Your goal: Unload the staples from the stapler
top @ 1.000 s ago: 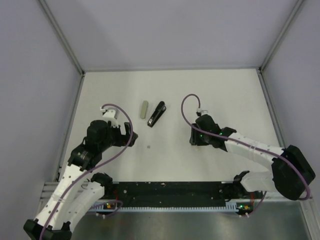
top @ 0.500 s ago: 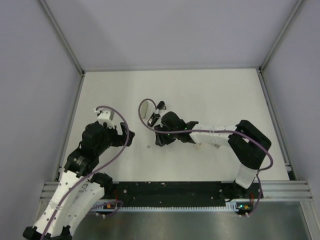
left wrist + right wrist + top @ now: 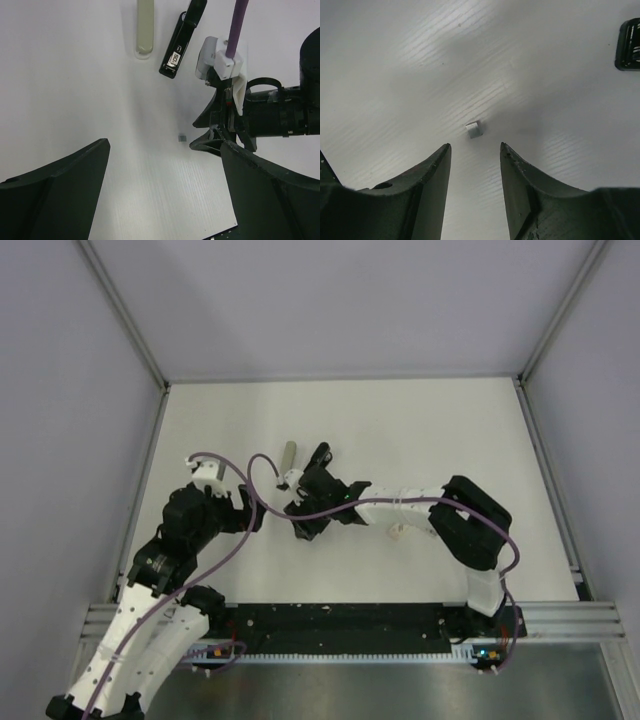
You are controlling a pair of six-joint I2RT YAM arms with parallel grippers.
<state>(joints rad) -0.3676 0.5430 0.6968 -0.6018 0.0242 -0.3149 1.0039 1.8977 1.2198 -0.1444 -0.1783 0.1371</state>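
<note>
With the stapler (image 3: 181,42) lying beside the bar (image 3: 143,27) just behind the right gripper (image 3: 475,145), its spread fingers are best centred over the block (image 3: 474,129), seemingly staples, and lowered to the table (image 3: 395,50) before closing, the left gripper (image 3: 164,145), also spread, being held clear.

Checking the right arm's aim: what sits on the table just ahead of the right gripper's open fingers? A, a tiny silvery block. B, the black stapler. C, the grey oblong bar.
A: the right wrist view shows a tiny silvery block just beyond the open right gripper; the stapler lies apart.
</note>
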